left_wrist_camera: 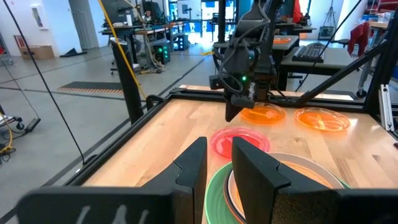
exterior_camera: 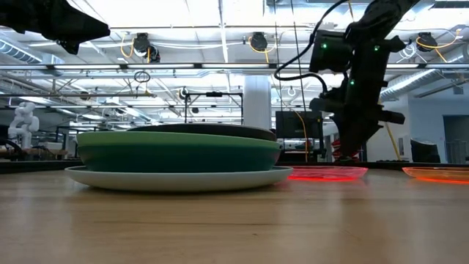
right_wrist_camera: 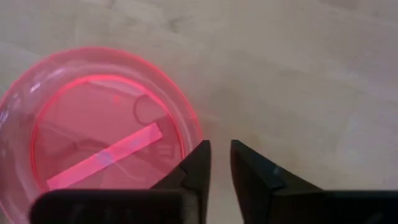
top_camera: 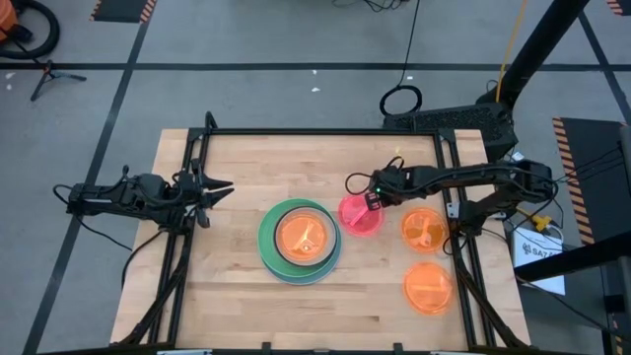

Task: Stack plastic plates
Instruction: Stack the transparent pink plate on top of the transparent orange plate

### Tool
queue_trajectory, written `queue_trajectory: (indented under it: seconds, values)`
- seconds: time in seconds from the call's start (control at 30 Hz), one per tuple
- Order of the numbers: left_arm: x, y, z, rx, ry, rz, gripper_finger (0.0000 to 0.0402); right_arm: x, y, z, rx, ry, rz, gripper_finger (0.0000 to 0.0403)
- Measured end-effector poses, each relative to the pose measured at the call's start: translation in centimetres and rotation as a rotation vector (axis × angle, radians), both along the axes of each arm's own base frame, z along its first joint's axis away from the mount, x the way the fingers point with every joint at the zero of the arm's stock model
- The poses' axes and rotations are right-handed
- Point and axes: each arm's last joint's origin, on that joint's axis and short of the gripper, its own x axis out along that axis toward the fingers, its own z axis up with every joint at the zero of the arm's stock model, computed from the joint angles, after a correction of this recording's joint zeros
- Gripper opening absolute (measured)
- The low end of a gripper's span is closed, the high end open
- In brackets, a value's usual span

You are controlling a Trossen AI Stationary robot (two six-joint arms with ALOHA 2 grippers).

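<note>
- You've got a stack mid-table: whitish plate at the bottom, teal and light green above, a dark one, translucent orange on top.
- Pink plate lies flat just right of the stack.
- Two orange plates sit flat near the right edge, apart.

A pale wooden desk carries a plate stack near its centre. At three o'clock from the stack lies a pink plate; further that way sit two orange plates, one toward four o'clock.
</note>
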Motion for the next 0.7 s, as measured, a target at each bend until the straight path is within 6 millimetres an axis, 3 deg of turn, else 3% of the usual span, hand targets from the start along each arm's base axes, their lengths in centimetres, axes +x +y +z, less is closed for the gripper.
queue_trajectory:
  seconds: [0.37, 0.7]
  values:
    - [0.00, 0.00, -0.01, -0.001, 0.001, 0.000, 0.0083, 0.02, 0.15, -0.03, 0.032, -0.009, -0.017, 0.0168]
    - [0.00, 0.00, -0.03, -0.002, 0.003, 0.000, 0.0083, 0.21, 0.04, 0.03, -0.001, -0.024, -0.020, 0.0188]
